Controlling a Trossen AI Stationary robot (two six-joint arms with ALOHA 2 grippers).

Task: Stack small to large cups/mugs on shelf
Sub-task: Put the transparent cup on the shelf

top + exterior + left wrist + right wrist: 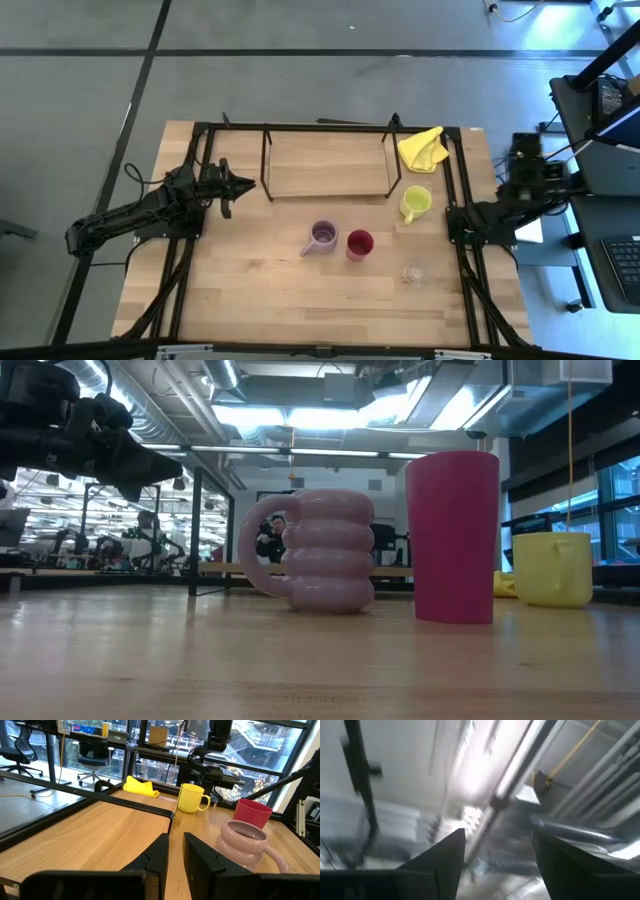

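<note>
The pale lilac mug (322, 237) and the dark red cup (360, 243) stand side by side on their bases at the table's middle. The yellow-green mug (414, 203) stands to their right, by the shelf's right end. The tiny clear glass (414, 271) stands nearer the front. The shelf (330, 165), black rods with a wood board, stands at the far middle with nothing on it. My left gripper (240, 185) hovers at the shelf's left end, pointing right, shut but for a narrow slit, and holds nothing. My right gripper (498, 855) is open and empty; its arm (490, 215) is folded at the right edge.
A yellow cloth (422, 148) lies at the far right, beside the shelf's right end. The black table frame (200, 200) runs along both sides. Bare wood lies at the front left (230, 290).
</note>
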